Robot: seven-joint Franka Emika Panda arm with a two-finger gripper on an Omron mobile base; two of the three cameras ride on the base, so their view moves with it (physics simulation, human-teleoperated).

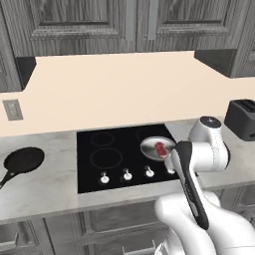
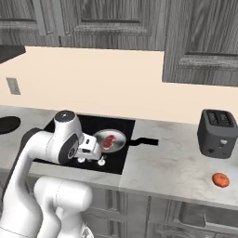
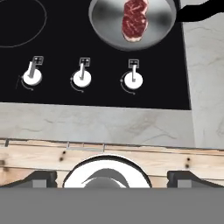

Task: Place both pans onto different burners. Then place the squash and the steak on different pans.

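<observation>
Two pans sit apart in the left base view: the black pan (image 1: 23, 160) rests on the grey counter (image 1: 47, 182) near its left edge, off the cooktop (image 1: 122, 157), while the silver pan (image 1: 157, 148) stands on the cooktop's right side with the steak (image 1: 160, 148) inside it. Grey burner rings (image 1: 106, 158) mark the glass, and white knobs (image 1: 127, 175) line its front edge. A black toaster (image 1: 242, 118) stands at the counter's right end.

From the right base view, the silver pan (image 2: 110, 141) with the steak (image 2: 109, 142) is near the cooktop's right edge, its black handle reaching over the counter. The squash (image 2: 221, 180) lies near the counter's front right edge, in front of the toaster (image 2: 217, 134). The gripper (image 2: 91, 149) hangs short of the knobs.

Looking along the hand, the steak (image 3: 134, 20) lies in the silver pan (image 3: 151, 33); three knobs (image 3: 81, 78) sit below it. The fingertips (image 3: 41, 178) stand wide apart, holding nothing. No writing or labels are legible.
</observation>
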